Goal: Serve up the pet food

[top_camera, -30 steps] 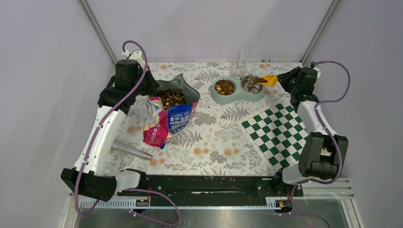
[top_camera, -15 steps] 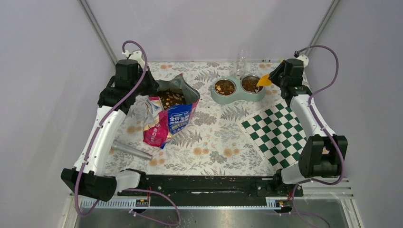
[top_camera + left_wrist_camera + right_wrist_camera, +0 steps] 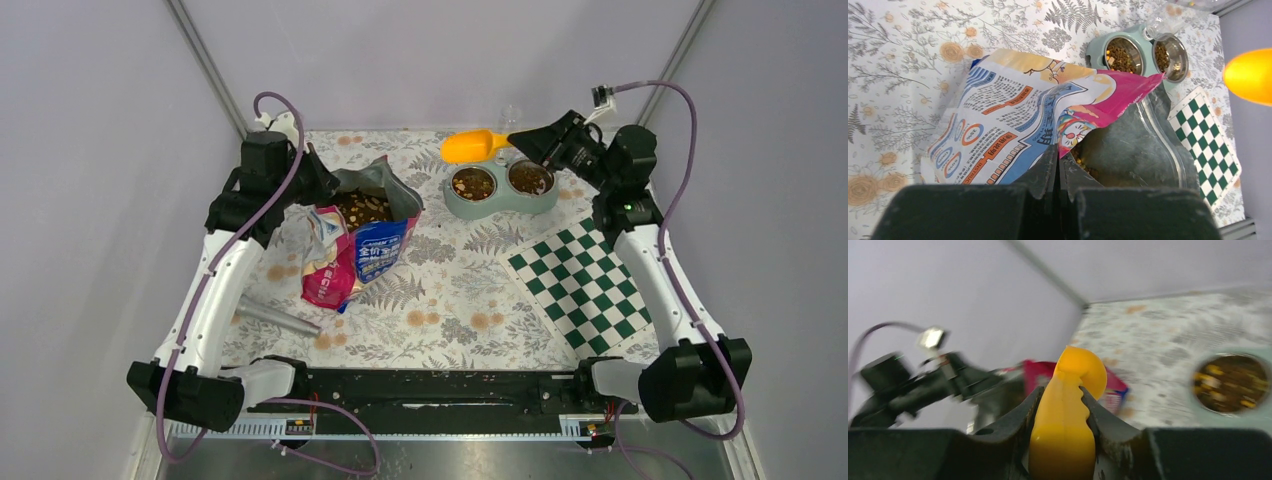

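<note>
Brown pet food (image 3: 362,207) lies inside the open printed bag (image 3: 355,245), and more of it fills both cups of the pale green double bowl (image 3: 500,203). My left gripper (image 3: 322,188) is shut on the bag's rear rim and holds the mouth open. In the left wrist view the gripper (image 3: 1058,162) pinches the bag (image 3: 1008,120) next to the kibble (image 3: 1083,164). My right gripper (image 3: 520,140) is shut on the handle of the orange scoop (image 3: 465,147), which hangs in the air behind the bowl, pointing left. The right wrist view shows that gripper (image 3: 1060,405) clamping the scoop (image 3: 1068,415).
A green-and-white checkered mat (image 3: 590,280) lies on the right of the floral cloth. A grey metal cylinder (image 3: 275,317) rests at the near left. A clear bottle (image 3: 510,118) stands behind the bowl. Cage posts and pale grey walls close in the back corners.
The right gripper lifted the scoop away from the right cup and swung it up and to the left, behind the bowl. The left gripper and the bag stayed put.
</note>
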